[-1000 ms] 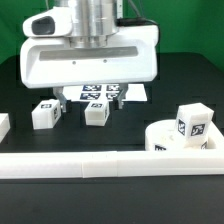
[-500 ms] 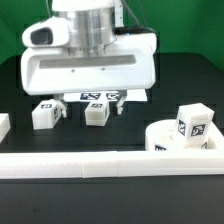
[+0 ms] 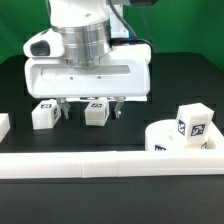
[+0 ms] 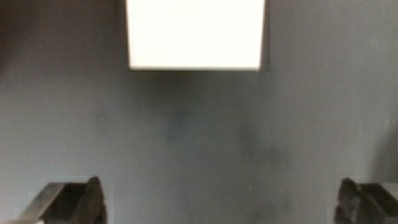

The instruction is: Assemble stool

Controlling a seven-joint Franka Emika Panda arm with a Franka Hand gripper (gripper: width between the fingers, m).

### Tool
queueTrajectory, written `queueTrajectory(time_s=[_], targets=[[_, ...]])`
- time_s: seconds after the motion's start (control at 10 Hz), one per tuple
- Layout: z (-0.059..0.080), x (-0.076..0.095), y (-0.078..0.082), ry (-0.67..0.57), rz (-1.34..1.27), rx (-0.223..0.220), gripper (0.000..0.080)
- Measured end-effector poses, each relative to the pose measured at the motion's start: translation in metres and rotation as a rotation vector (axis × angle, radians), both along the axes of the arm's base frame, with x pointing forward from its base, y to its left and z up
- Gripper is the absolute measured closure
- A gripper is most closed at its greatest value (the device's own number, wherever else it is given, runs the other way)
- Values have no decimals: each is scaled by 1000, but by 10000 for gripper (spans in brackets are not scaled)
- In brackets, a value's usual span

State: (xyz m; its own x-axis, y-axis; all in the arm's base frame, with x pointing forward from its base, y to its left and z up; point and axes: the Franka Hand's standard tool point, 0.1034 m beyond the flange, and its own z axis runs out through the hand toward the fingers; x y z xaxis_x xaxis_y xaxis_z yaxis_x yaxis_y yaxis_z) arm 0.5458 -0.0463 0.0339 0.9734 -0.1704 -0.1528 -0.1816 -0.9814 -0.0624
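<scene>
My gripper (image 3: 91, 108) hangs low over the black table, its jaws wide open and empty. In the exterior view one white stool leg (image 3: 96, 114) with a tag marker stands between and just behind the fingertips. A second leg (image 3: 43, 114) stands to the exterior view's left of it. The round seat (image 3: 172, 143) lies at the exterior view's right with a third leg (image 3: 193, 123) on it. In the wrist view the gripper (image 4: 222, 203) shows both fingertips (image 4: 71, 203) far apart, with nothing between them. A washed-out white block (image 4: 196, 35), markings unreadable, lies ahead.
A long white rail (image 3: 100, 165) runs across the front of the table. Another white piece (image 3: 3, 125) shows at the exterior view's left edge. The marker board is hidden behind the gripper body.
The gripper has come down toward the table. It now covers the marker board. The jaws stay open and the legs have not moved.
</scene>
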Motion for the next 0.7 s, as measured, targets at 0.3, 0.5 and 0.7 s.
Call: queueTrajectory(time_s=[0.3,0.5,0.7], targets=[[1,-8,4,243,-16,52,150],[4,-7,7,395,0,86,150],[4,-14,9,520,10,115,150]])
